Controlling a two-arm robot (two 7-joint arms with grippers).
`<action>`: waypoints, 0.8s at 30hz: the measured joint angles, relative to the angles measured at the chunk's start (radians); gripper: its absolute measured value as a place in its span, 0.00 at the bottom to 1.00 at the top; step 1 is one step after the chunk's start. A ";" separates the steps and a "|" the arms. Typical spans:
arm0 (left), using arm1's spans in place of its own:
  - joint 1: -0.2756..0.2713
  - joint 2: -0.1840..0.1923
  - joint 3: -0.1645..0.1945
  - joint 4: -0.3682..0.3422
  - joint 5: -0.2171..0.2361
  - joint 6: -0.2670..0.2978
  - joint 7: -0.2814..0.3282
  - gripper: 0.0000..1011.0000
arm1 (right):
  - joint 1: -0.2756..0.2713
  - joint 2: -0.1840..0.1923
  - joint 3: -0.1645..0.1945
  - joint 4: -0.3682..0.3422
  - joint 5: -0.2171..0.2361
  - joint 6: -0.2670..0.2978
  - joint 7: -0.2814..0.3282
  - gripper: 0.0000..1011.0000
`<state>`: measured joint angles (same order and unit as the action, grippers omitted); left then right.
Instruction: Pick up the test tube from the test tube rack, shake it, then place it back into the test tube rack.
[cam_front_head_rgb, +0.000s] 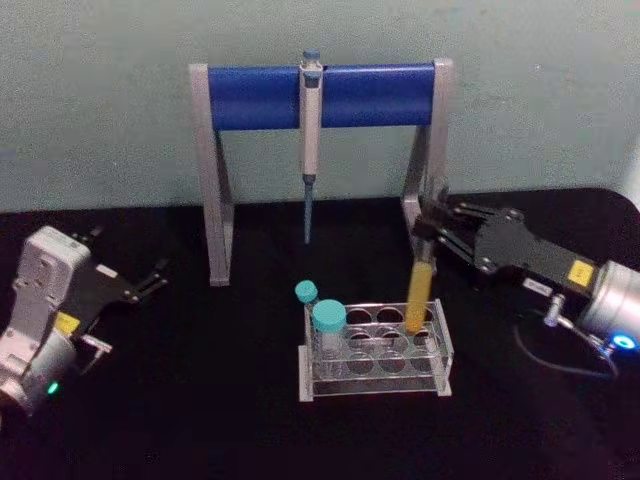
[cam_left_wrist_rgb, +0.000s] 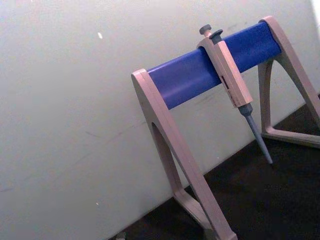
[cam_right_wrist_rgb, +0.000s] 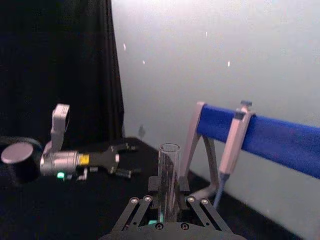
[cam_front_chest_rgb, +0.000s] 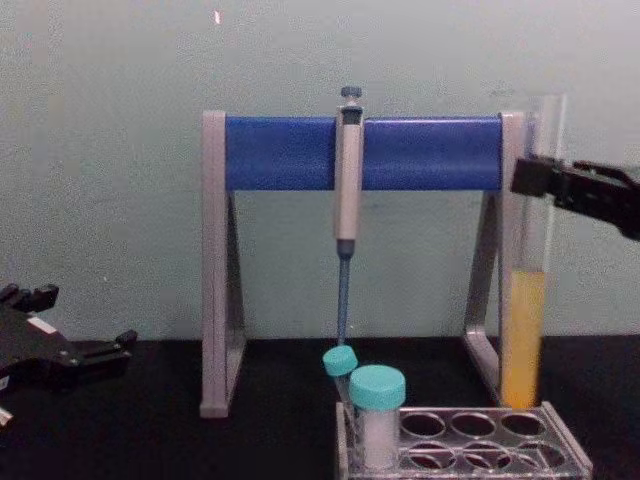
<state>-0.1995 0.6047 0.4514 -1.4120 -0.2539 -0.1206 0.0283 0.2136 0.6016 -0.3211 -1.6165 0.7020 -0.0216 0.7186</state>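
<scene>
Counting on the black table (cam_front_head_rgb: 200, 410): one long clear glass test tube (cam_front_head_rgb: 421, 290) with yellow-orange liquid, one low clear plastic test tube rack (cam_front_head_rgb: 372, 382), one teal-capped white vial (cam_front_head_rgb: 328, 325), one thin teal-capped tube (cam_front_head_rgb: 306, 292), and one grey-and-blue pipette stand (cam_front_head_rgb: 255, 97) carrying one grey pipette (cam_front_head_rgb: 310, 120). The right gripper (cam_front_head_rgb: 428, 232) is clamped on the test tube's upper part and holds it upright at the rack's rear right hole. Its bottom appears level with the top plate; whether it sits inside is unclear. The left gripper (cam_front_head_rgb: 152, 280), well left, has its fingers spread and holds nothing.
</scene>
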 joint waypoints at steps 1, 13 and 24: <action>0.000 0.000 0.000 0.000 0.000 0.000 0.000 0.99 | -0.009 0.018 0.004 -0.010 0.001 0.004 0.000 0.23; 0.000 0.000 0.000 0.000 0.000 0.000 0.000 0.99 | -0.047 0.089 0.026 -0.048 -0.068 -0.017 -0.121 0.23; 0.000 0.000 0.000 0.000 0.000 0.000 0.000 0.99 | 0.016 0.010 -0.008 0.011 -0.189 -0.022 -0.216 0.23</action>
<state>-0.1995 0.6047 0.4514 -1.4120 -0.2539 -0.1205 0.0283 0.2297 0.6119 -0.3291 -1.6059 0.5126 -0.0436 0.5028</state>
